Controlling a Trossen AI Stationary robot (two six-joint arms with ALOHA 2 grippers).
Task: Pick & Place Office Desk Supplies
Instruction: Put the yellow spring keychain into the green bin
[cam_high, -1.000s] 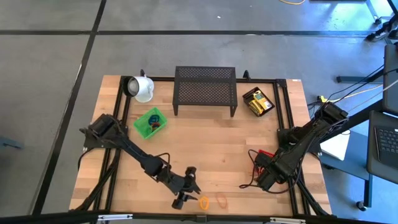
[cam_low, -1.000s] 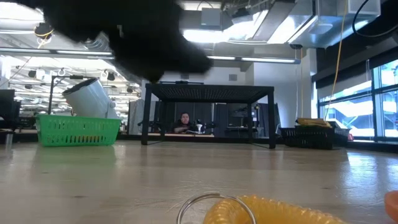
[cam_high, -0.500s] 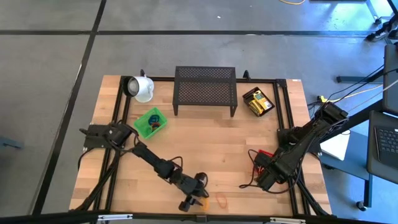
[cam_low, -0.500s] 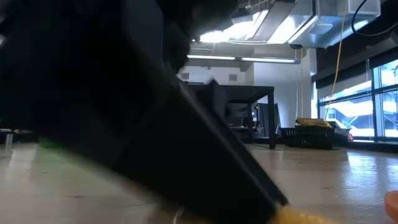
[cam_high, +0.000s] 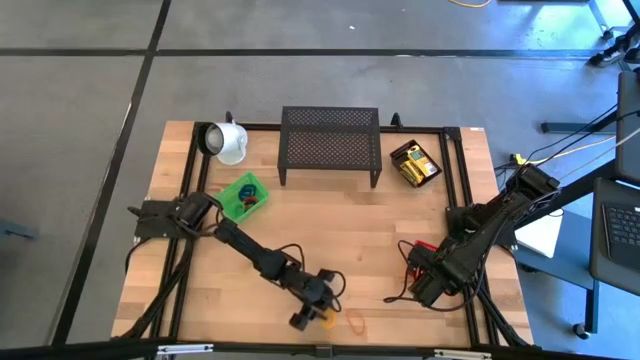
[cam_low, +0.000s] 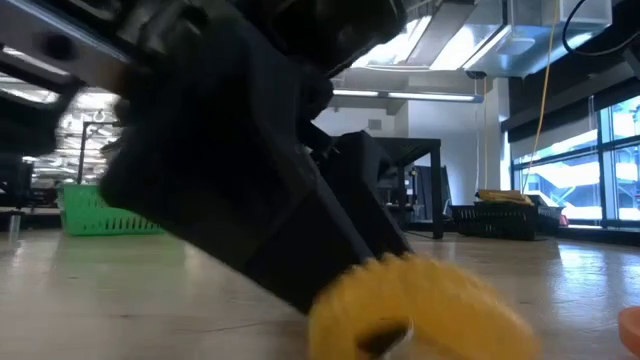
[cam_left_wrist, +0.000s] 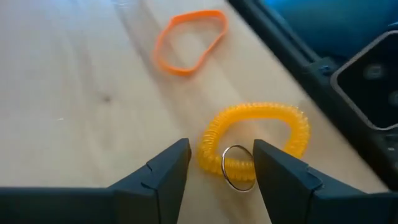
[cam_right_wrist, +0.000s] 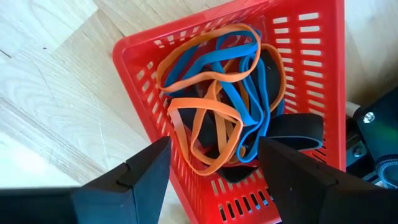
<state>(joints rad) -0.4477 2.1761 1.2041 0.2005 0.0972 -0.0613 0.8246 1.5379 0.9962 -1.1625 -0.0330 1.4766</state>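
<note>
Straddling a yellow coil loop (cam_left_wrist: 255, 144) at the table's (cam_high: 350, 220) near edge, the left hand (cam_left_wrist: 219, 171) stands apart; the right hand (cam_right_wrist: 211, 168), fingers apart, hovers over a red basket (cam_right_wrist: 311, 74) of loops.

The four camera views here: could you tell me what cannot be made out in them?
- Low view: the left gripper fills the frame, blurred; it hides the white mug and the right end of the green basket.
- High view: the yellow coil is partly under that gripper.
- High view: print on the yellow boxes is too small.
- Right wrist view: the red basket is cut off by the edge; the right gripper hangs over its bands.
</note>
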